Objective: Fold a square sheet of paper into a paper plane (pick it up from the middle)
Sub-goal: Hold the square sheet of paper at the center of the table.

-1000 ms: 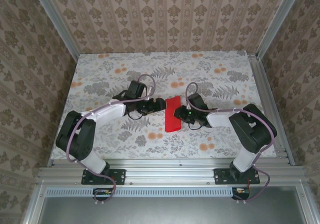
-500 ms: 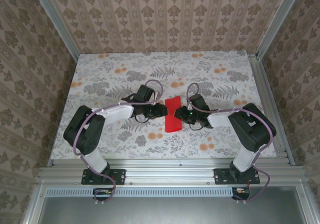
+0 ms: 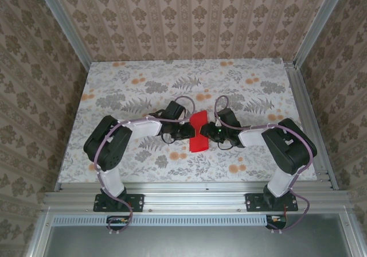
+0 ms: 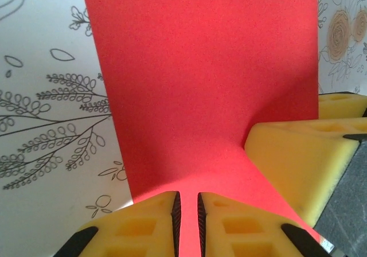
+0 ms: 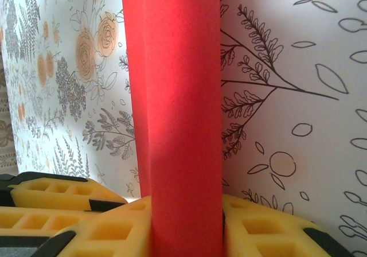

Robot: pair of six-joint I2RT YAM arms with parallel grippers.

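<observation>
Where the left gripper (image 3: 184, 131) and the right gripper (image 3: 205, 132) meet nose to nose, a sheet of red paper (image 3: 196, 142) stands lifted between them.

The right gripper (image 5: 186, 222) has its yellow pads pressed on both faces of the sheet (image 5: 178, 96), which rises as an upright folded strip straight ahead of its fingertips. The left gripper (image 4: 186, 202) is nearly closed, with a thin slit between its pads and the red sheet (image 4: 212, 85) running into it; whether it grips I cannot tell. Beneath both lies a tabletop (image 3: 246, 96) printed with grey leaves and orange flowers. Damask-patterned wall panels (image 3: 183, 16) enclose it on three sides, with grey metal posts (image 3: 60, 22) at the corners.
</observation>
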